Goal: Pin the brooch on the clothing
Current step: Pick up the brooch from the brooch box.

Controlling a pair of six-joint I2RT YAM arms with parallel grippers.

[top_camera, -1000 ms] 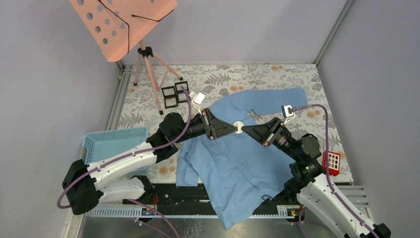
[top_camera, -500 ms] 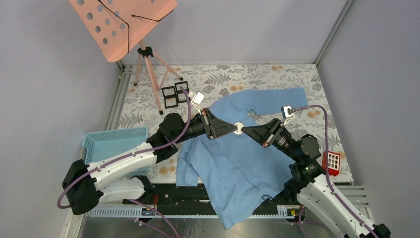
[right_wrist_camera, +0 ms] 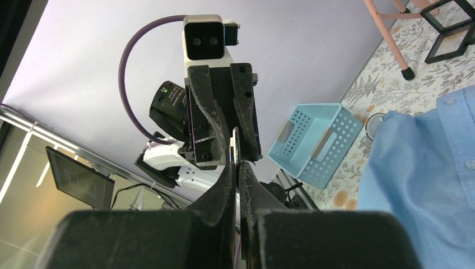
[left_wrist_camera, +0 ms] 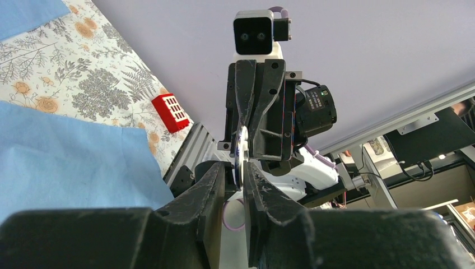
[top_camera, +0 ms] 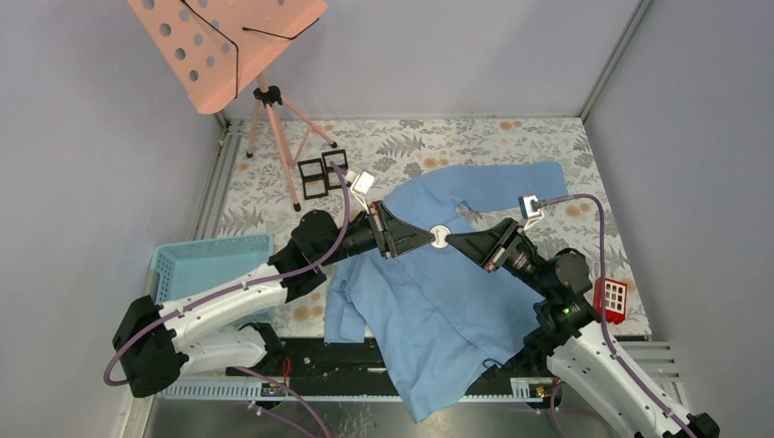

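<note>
The brooch (top_camera: 440, 237), a small white round disc, hangs in the air between my two grippers, above the clothing. The clothing is a light blue shirt (top_camera: 438, 301) spread on the floral mat. My left gripper (top_camera: 430, 238) comes from the left and is closing on the brooch, which shows edge-on in the left wrist view (left_wrist_camera: 242, 154). My right gripper (top_camera: 451, 240) comes from the right, and its fingertips pinch the disc's other edge (right_wrist_camera: 234, 147). The two grippers face each other tip to tip. The shirt also shows in the left wrist view (left_wrist_camera: 67, 162) and the right wrist view (right_wrist_camera: 425, 168).
A light blue plastic basket (top_camera: 205, 260) stands at the left, near the left arm. A pink music stand (top_camera: 228, 46) on a tripod is at the back left, with black square frames (top_camera: 321, 173) beside it. A small red grid block (top_camera: 610, 299) lies at the right edge.
My right gripper stays shut on the brooch while my left one closes a little more, and both have stayed in place. The shirt has not moved.
</note>
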